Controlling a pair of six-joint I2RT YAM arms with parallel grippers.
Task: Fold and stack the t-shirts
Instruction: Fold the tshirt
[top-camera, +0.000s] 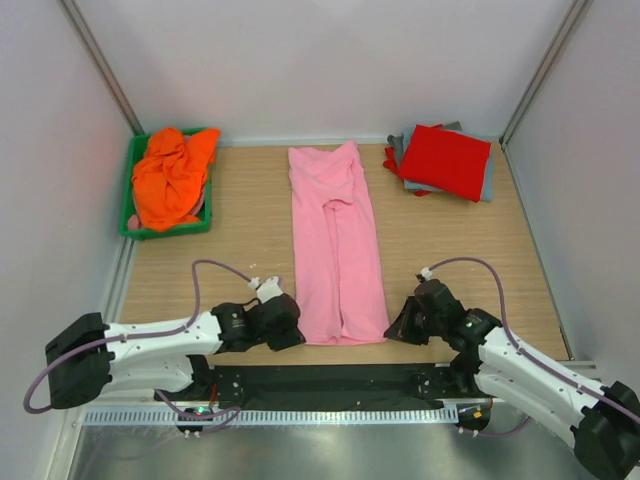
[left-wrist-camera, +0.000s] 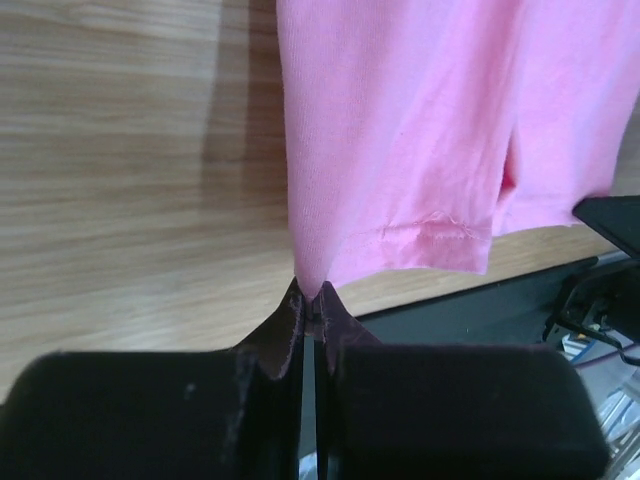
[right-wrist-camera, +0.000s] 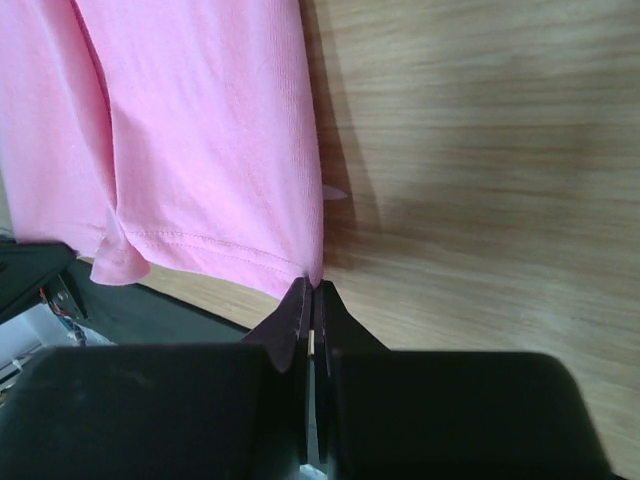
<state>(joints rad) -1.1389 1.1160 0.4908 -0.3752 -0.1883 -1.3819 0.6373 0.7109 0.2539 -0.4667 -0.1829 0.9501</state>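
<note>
Lengthwise, pink t-shirt (top-camera: 337, 245) lies folded

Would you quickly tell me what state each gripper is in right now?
Left gripper: closed on the near left corner of the pink t-shirt.
Right gripper: closed on the pink t-shirt's near right corner.

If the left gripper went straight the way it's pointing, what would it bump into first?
Probably the light pink cloth t-shirt: the left gripper is pinching its near corner, and the rest of the cloth lies straight ahead.
</note>
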